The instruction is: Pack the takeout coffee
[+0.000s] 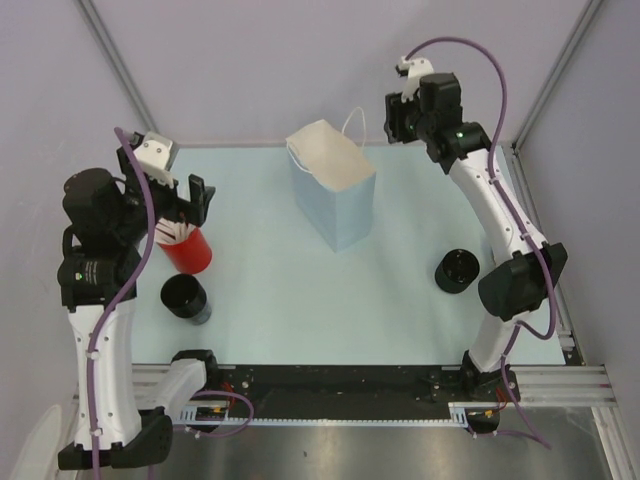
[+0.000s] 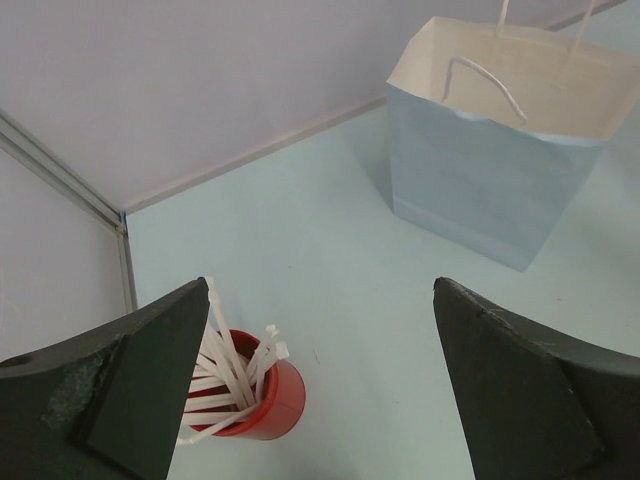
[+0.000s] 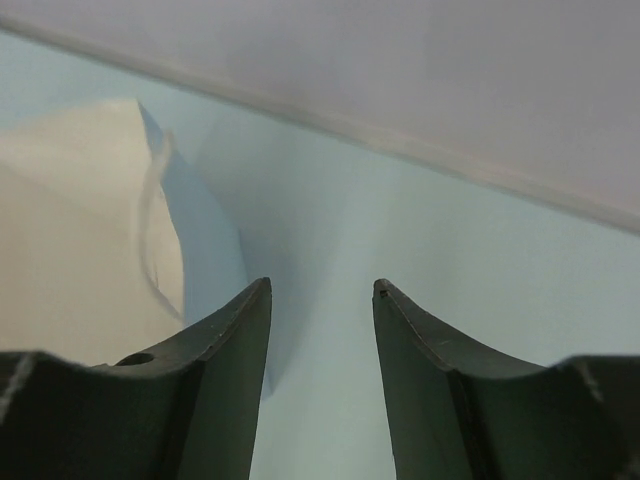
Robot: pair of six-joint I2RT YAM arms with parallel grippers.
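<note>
Matt paper bag (image 1: pixel 340 205); glossy red cup (image 1: pixel 190 252); plastic-lidded takeout coffee (image 1: pixel 455 270).

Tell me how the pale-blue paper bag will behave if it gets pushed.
Probably light and apt to tip or slide: the paper bag stands tall on a narrow base, upright and open. Its thin walls would likely buckle under a push rather than stay stiff, since the rim looks slightly wavy.

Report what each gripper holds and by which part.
Nothing is held. The left gripper stands wide open near the red cup of straws; the right gripper, near the paper bag, has nothing between its fingers.
</note>
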